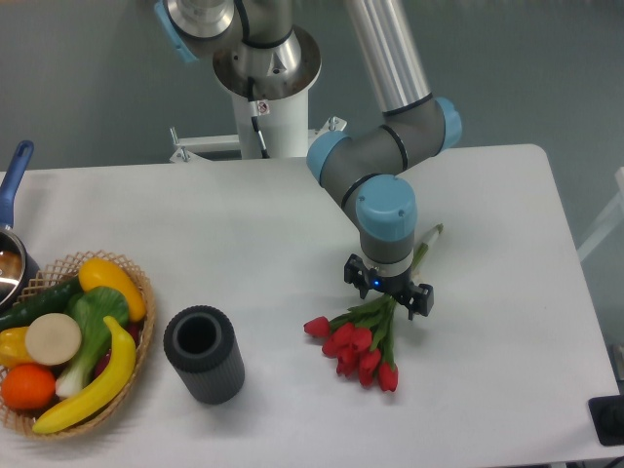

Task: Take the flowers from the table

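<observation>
The flowers (357, 347), a bunch of red tulip buds on green stems, lie on the white table (244, 224) right of centre. The buds point toward the front and the stem ends (426, 239) reach back to the right. My gripper (388, 291) points straight down over the middle of the stems, just behind the buds. It is open, with one black finger (352, 274) on each side of the stems. The arm's wrist hides the stems directly under it, so I cannot see whether the fingers touch the table.
A black ribbed cylinder (203, 354) stands upright left of the flowers. A wicker basket (142, 327) of fruit and vegetables sits at the front left, with a blue-handled pot (14, 180) behind it. The robot base (265, 93) stands at the back. A black object (608, 419) is at the front right corner.
</observation>
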Controlling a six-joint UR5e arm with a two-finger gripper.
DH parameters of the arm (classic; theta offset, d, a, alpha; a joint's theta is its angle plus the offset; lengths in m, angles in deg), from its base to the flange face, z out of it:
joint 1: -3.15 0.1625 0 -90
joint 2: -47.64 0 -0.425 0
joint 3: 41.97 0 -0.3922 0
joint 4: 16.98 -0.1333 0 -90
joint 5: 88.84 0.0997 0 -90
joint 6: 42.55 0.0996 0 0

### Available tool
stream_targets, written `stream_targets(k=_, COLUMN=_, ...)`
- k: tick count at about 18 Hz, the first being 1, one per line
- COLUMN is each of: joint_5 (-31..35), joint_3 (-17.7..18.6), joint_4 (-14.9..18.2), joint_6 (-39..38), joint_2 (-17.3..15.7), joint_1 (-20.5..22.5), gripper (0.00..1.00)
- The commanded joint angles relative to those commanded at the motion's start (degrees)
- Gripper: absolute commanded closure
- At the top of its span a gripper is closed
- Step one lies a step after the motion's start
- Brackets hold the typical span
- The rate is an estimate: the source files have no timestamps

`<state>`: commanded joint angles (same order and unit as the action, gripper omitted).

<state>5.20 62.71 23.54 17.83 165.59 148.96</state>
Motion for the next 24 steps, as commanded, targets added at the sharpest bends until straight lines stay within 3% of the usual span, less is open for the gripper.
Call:
stream_targets(k=1, joint_5=0.35, joint_3=0.00, joint_4=0.00, joint_6=-0.44, joint_2=-0.17, joint_1=0.00, gripper=1.00)
stream_targets(k=11, joint_5=4.04, joint_3=-0.96, joint_4=0.00, joint_6=-0.70, joint_2=-4.65, joint_1=0.61, gripper=1.00)
stream_targets(k=14, joint_5=3.61, joint_3=-3.33, joint_4=0.26, joint_6=-1.32, joint_2=-5.45, joint_1=2.27, gripper=1.00)
stream_targets(k=16, joint_5=2.99, joint_3=-5.96, joint_4=2.10, joint_6=-1.50, joint_2=-5.89, joint_1=2.99, gripper=1.00)
stream_targets(k=21, joint_5=1.76, joint_3=-12.21, joint_4=10.89, joint_6=-1.58, joint_2=-5.63, joint_1=3.16, gripper=1.00)
stream_targets(k=24, joint_5=1.85, joint_3=-13.10, joint_4=12.22, joint_6=-1.67, joint_2=-5.71, joint_1=3.25, gripper=1.00)
